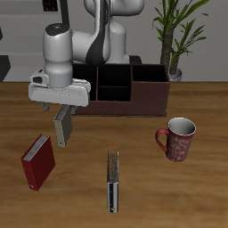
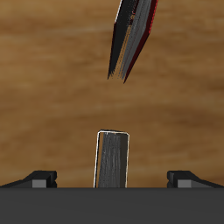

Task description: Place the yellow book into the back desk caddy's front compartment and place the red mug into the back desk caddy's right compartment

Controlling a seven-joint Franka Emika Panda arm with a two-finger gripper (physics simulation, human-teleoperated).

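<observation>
The yellow book (image 1: 62, 127) stands upright on the table, its grey edge (image 2: 113, 157) facing up toward the wrist camera. My gripper (image 1: 61, 109) hangs right over its top, open, with the fingers (image 2: 39, 179) wide apart on either side of the book and not touching it. The back desk caddy (image 1: 120, 89), a long dark maroon box with black-lined sections, sits farther back, just beyond the gripper. The red mug (image 1: 178, 138) with pale speckles stands upright on the table nearer the front than the caddy's far end, handle toward the table's middle.
A red book (image 1: 37, 162) stands tilted close beside the yellow book, nearer the front edge, and shows edge-on in the wrist view (image 2: 131, 39). A dark book with a pale spine (image 1: 113, 181) stands near the front middle. A potted plant (image 1: 178, 36) is behind the caddy.
</observation>
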